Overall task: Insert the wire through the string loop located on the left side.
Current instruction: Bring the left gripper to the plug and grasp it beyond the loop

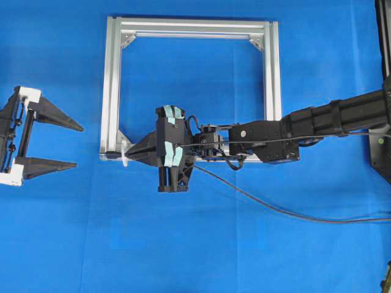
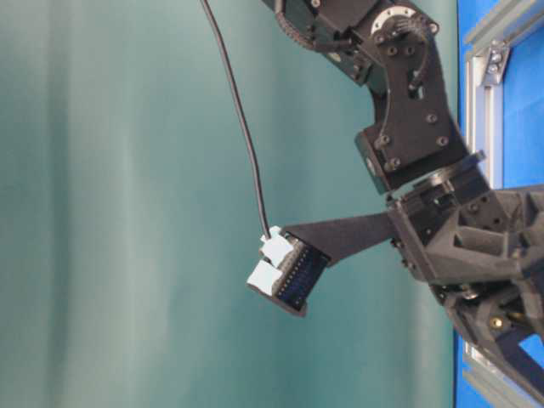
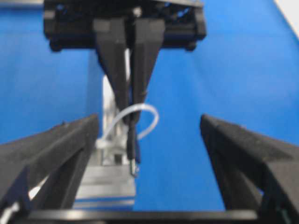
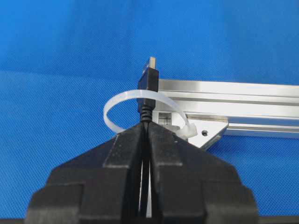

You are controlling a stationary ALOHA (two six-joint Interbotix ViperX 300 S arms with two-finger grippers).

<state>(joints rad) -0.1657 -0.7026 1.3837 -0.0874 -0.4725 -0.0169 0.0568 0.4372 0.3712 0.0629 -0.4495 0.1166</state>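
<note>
Overhead, wire (image 4: 147, 86) tip hidden: right jaws clenched on it, left jaws released.

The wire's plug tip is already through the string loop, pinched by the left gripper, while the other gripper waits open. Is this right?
One mistake: the right gripper pinches the wire, as the right wrist view shows. The plug tip does sit through the string loop, and the left gripper is the one waiting open.
</note>
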